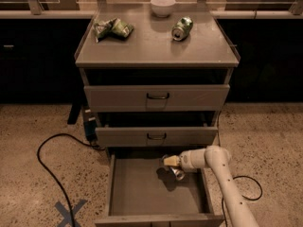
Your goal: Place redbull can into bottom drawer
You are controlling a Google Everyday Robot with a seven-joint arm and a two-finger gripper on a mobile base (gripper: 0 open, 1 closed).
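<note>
One camera angle to go on, looking down at the front of a grey metal cabinet (pixel 156 51) from a bit above. Up on its top there's a white bowl (pixel 163 6) at the back edge, a fat green can (pixel 182 28) lying on its side right of centre, and a crumpled green bag (pixel 112 29) over on the left. The top drawer (pixel 189 97) and middle drawer (pixel 189 136) each have a dark wire handle in the middle of the front.

The bottom drawer (pixel 137 193) is pulled well out, with its plain grey floor showing. A white arm (pixel 222 174) comes in from the lower right, crossing over the drawer's right wall. The gripper (pixel 168 161) hangs above the back-right part of the drawer, pointing left.

The redbull can (pixel 177 173) is right under the gripper, tilted, inside the drawer's outline, with a dark shadow on the drawer floor just beside it. Honestly can't tell whether the gripper is clamped on the can or loose. Can't tell whether the can touches the drawer floor either.

Down on the speckled floor (pixel 274 126), a black cable (pixel 45 160) loops out to the left of the cabinet. There's also a blue tape X (pixel 68 211) near the bottom left corner.
</note>
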